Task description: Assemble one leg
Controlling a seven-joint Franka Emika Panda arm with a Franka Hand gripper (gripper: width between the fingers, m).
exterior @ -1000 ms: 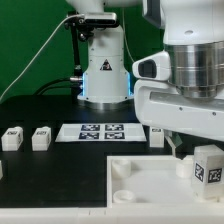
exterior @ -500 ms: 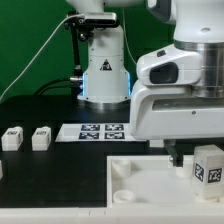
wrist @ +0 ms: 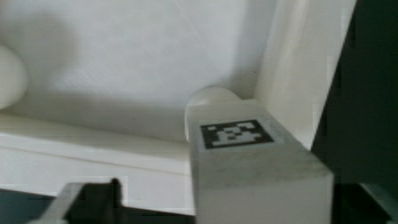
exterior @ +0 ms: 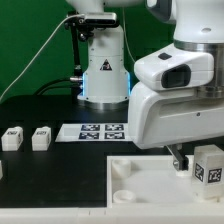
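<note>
A small white leg with a black-and-white tag stands upright at a corner of the big white panel, at the exterior view's right. In the wrist view the leg rises from the panel's corner, and its near end lies between my jaws. My gripper straddles the leg and is open. In the wrist view my gripper shows a gap between one dark finger and the leg. The other finger is right against it. Two more legs lie on the table at the exterior view's left.
The marker board lies behind the panel, near the robot's base. Round sockets show at the panel's corners. The black table surface lies between the loose legs and the panel. A green wall is behind.
My hand and wrist have shifted a little over the panel's corner. The leg has stayed upright in the same place, and the two loose legs have not moved.
</note>
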